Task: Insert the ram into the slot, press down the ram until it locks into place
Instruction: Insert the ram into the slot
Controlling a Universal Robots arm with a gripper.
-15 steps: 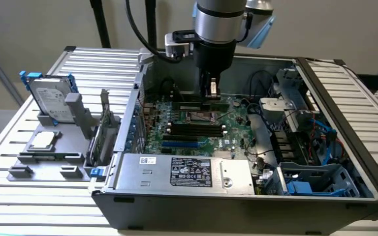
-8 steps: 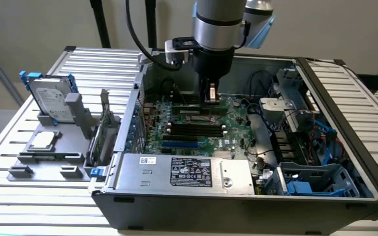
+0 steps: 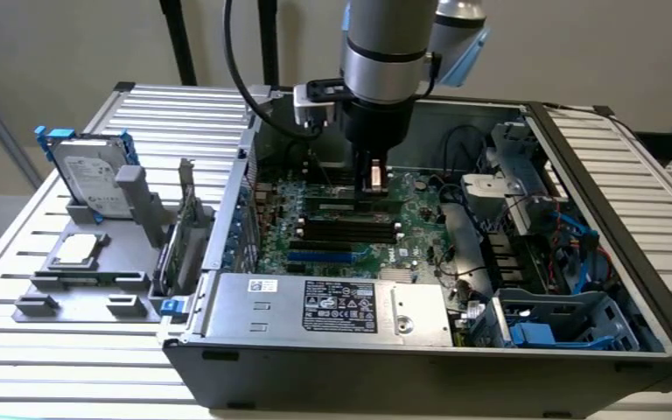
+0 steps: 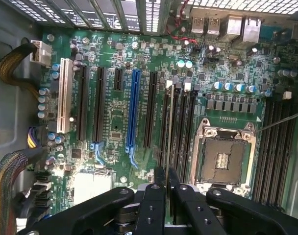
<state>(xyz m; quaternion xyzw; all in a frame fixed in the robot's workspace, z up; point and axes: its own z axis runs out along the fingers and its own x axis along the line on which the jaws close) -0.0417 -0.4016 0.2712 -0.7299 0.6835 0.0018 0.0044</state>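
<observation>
Currently the gripper [image 3: 373,182] hangs upper centre of the exterior view, inside the case [image 3: 430,367]. Fingers [image 4: 154,205] clamped on the ram [image 4: 171,122], held edge-on to line up along the slot [image 4: 165,128] beside the CPU socket [image 4: 221,159]. Seating depth: cannot tell.

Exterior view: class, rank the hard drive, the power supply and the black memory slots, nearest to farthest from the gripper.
1. Black memory slots, right by the gripper.
2. Power supply, by the case near wall.
3. Hard drive, outside it, exterior view's left.
</observation>
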